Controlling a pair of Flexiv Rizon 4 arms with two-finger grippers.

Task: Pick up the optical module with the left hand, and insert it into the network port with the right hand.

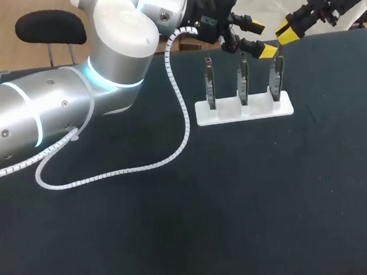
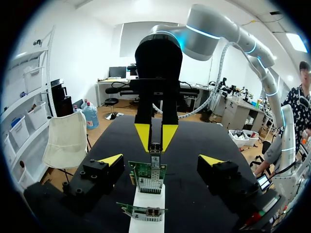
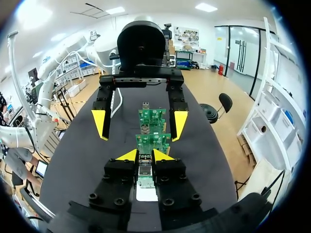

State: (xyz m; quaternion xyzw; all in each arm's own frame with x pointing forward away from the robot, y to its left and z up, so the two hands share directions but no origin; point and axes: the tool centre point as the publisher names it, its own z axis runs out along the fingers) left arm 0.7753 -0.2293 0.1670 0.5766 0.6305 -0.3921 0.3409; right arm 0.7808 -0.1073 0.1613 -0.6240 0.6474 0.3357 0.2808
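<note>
The right gripper [image 3: 144, 156] is pinched tight on the optical module [image 3: 144, 171], at the end network card [image 2: 147, 177] — the left gripper [image 2: 160, 160] gapes wide opposite, touching nothing.

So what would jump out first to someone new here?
Three circuit cards stand upright in a white holder at the table's far middle. The right gripper is shut on a small optical module at the end card, and the left gripper hangs open, facing it along the row.
</note>
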